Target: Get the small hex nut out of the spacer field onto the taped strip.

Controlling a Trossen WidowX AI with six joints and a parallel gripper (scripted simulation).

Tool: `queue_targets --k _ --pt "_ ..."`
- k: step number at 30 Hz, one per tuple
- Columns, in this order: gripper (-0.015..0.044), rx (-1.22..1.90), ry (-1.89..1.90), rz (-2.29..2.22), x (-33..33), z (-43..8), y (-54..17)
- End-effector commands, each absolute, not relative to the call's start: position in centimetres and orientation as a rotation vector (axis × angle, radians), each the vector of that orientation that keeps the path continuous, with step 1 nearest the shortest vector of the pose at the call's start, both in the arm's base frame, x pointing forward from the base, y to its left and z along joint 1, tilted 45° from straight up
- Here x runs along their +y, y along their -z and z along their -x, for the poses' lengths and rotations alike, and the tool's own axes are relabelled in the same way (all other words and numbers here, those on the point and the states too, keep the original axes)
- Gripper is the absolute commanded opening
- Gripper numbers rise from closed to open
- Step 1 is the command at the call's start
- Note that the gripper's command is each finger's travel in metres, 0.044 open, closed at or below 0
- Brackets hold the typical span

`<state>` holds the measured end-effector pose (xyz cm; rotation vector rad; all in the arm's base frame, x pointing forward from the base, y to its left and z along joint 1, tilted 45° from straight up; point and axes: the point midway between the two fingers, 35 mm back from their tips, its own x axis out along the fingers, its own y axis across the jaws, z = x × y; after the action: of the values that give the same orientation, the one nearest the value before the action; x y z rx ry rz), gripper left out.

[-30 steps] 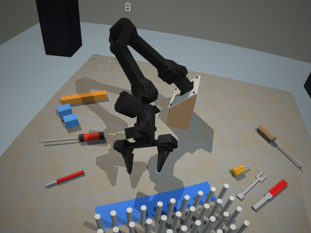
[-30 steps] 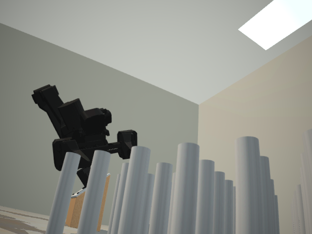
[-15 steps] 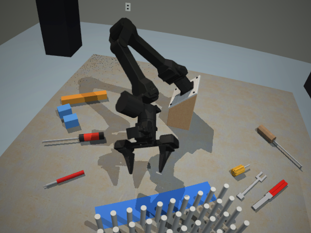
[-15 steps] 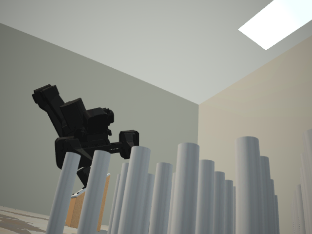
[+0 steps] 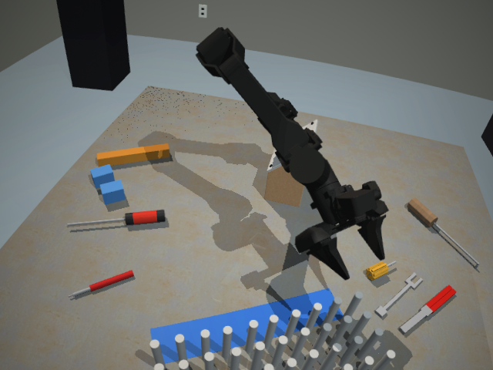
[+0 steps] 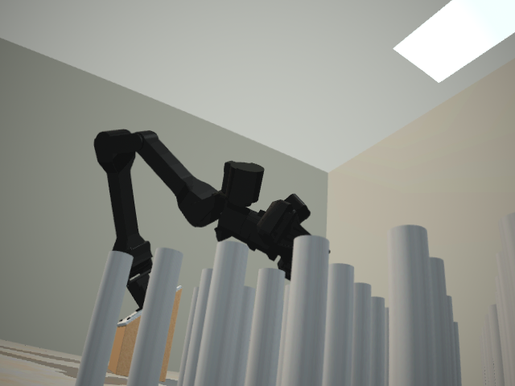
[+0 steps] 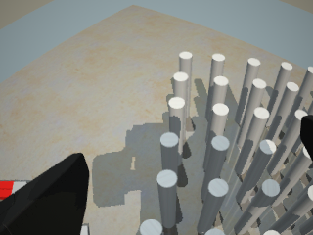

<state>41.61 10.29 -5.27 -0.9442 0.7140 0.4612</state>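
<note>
Tabletop [image 5: 191, 254] tools lie apart from the open fingers [image 5: 364, 267].

Dim top view, dark arm shadows; a bright ceiling panel [image 6: 461, 39] glares outside.

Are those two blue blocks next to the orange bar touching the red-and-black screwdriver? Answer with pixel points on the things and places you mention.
Apart: the top view shows bare tabletop between both blue blocks [image 5: 102, 176] [image 5: 112, 192] and the screwdriver [image 5: 144, 217].
</note>
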Motion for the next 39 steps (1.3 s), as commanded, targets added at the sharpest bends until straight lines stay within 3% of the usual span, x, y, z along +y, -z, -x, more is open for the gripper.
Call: queue_targets --k 1,15,28,31,39 --pt "0.0440 0.738 -0.695 1.185 15.9 -38.9 9.2" --pt "0.0440 0.504 -1.560 2.091 29.1 -22.5 21.1" --pt "0.0440 -0.302 -2.391 3.036 27.0 -4.0 30.4" --pt "0.0440 -0.435 -2.469 3.134 26.0 -2.4 31.2" --pt "0.0440 -0.435 -2.469 3.134 26.0 -2.4 31.2"
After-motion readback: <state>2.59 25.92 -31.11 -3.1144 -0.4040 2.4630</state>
